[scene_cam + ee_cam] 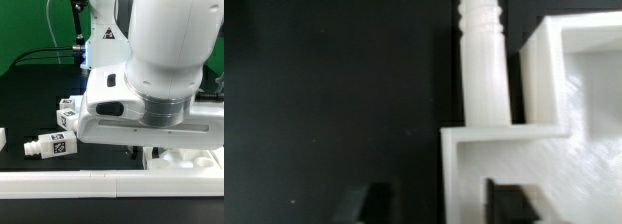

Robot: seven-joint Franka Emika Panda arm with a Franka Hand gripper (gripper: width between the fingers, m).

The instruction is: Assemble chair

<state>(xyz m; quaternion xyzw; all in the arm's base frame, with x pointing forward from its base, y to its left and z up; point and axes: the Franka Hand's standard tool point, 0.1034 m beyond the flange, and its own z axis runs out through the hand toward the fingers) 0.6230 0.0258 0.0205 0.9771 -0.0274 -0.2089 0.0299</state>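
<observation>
Arm: the white arm point(165, 55) fills the middle and the exterior view's right, bent low over the black table point(30, 100).
Claw: the gripper point(434, 205) stands partly open, its two dark fingers point(363, 205) apart, with nothing clamped. Its fingertips show below the arm in the exterior view.
Between the fingers: the edge of a white stepped chair piece point(473, 165). A dark gap shows between it and one finger. The other finger is just beside it, and I cannot tell whether they touch.
Pegged leg: a turned white leg point(486, 60) runs away from the claw, its foot meeting the step of that piece.
Side wall: the stepped piece's side wall stands just beside the leg, with a thin dark gap between them.
Loose tagged part: a short white part point(52, 146) with marker tags lies on its side at the exterior view's left, near the rail.
Second tagged part: a tagged block point(68, 113) sits farther back, just beside the arm.
Edge piece: a small white piece point(3, 135) is cut off at the exterior view's left edge.
Under the arm: more white chair parts point(185, 157) at the near right, partly hidden.
Rail: a long plain white rail point(60, 182) runs along the near edge.
</observation>
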